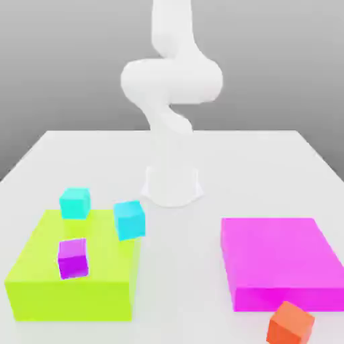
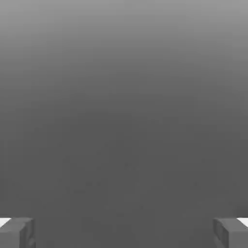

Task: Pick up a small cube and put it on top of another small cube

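Observation:
The small orange-red cube (image 1: 290,324) rests on the white table at the front of the exterior view's right, just ahead of the magenta block. Two cyan cubes are on the exterior view's left: one (image 1: 74,202) on the back of the lime block, the other (image 1: 129,219) at that block's right edge. A purple cube (image 1: 72,258) sits on the lime block. In the hand view my gripper (image 2: 124,232) is open, its two grey fingertips (image 2: 17,232) far apart with only grey background between them. The white arm (image 1: 171,80) rises from its base at the table's back.
A large lime-green block (image 1: 67,282) occupies the front of the exterior view's left and a flat magenta block (image 1: 279,259) the right. The arm's round base (image 1: 172,188) stands between them, further back. White table (image 1: 181,269) shows between the two blocks.

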